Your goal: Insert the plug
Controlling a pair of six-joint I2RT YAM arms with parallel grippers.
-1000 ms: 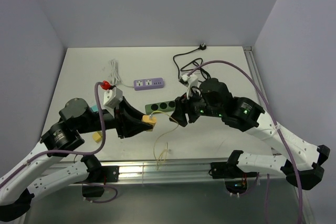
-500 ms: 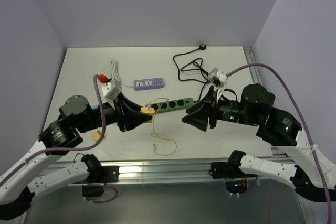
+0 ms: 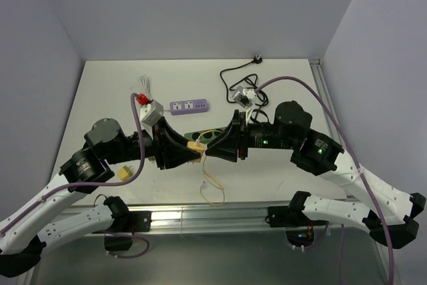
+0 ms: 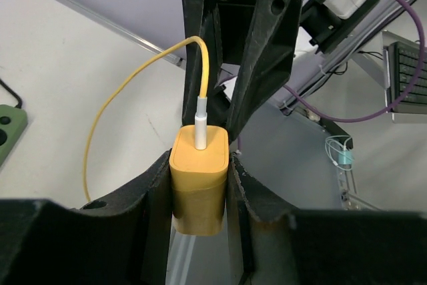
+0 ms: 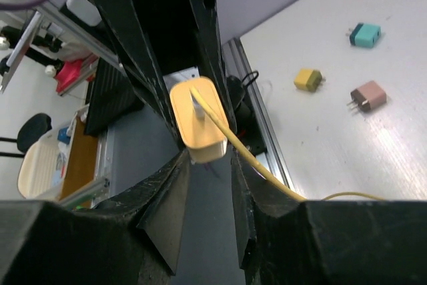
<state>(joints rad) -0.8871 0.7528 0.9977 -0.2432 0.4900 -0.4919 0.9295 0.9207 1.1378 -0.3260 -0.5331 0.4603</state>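
Arms meet tip-to-tip; left end effector [image 4: 199,165] grips yellow charger [image 4: 198,195]; right end effector [image 5: 210,165] narrowly parted.

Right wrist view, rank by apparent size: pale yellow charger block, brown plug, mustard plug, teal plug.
1. pale yellow square charger block, largest, but it's nearest the camera, so unsure.
2. small brown plug, small teal plug, small mustard plug: too alike to rank.

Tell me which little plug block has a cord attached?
The orange-yellow plastic charger block pinched in the left gripper: a yellow cord leaves it. The teal plug, mustard plug and brown plug lie cordless on the table.
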